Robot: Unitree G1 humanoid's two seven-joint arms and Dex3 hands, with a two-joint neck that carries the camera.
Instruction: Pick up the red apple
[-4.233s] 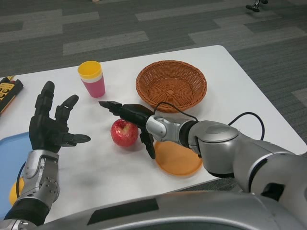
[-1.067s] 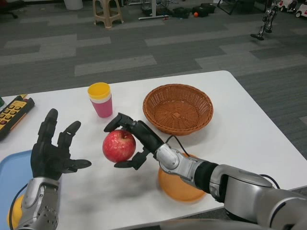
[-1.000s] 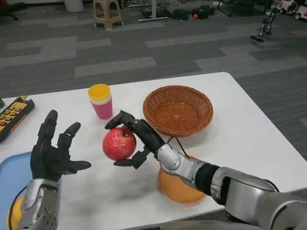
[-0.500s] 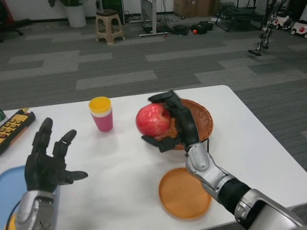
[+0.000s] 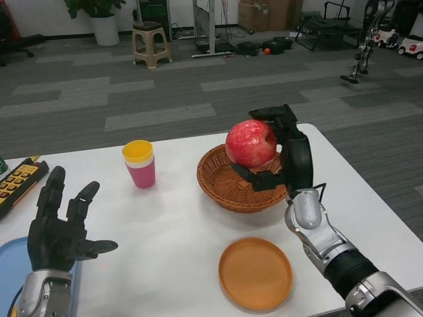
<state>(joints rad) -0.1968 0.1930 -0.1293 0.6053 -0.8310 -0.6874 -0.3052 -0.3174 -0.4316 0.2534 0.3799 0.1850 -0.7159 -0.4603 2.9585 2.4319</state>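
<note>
- Apple [image 5: 250, 143], red and round, held aloft over wicker basket [image 5: 228, 186] in right hand [image 5: 283, 153]; stem end seemingly faces away.
- Left hand [image 5: 56, 224] spread, holding nothing, above bench [image 5: 165, 238].

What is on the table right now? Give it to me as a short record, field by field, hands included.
apple: red apple held up off the table, in front of the basket in this view
right hand: right hand grips the apple
left hand: left hand empty, fingers spread, at near left
basket: wicker basket, no contents visible
cups: yellow cup in pink cup
plate: orange plate, near edge
tray: blue tray, far left
</note>
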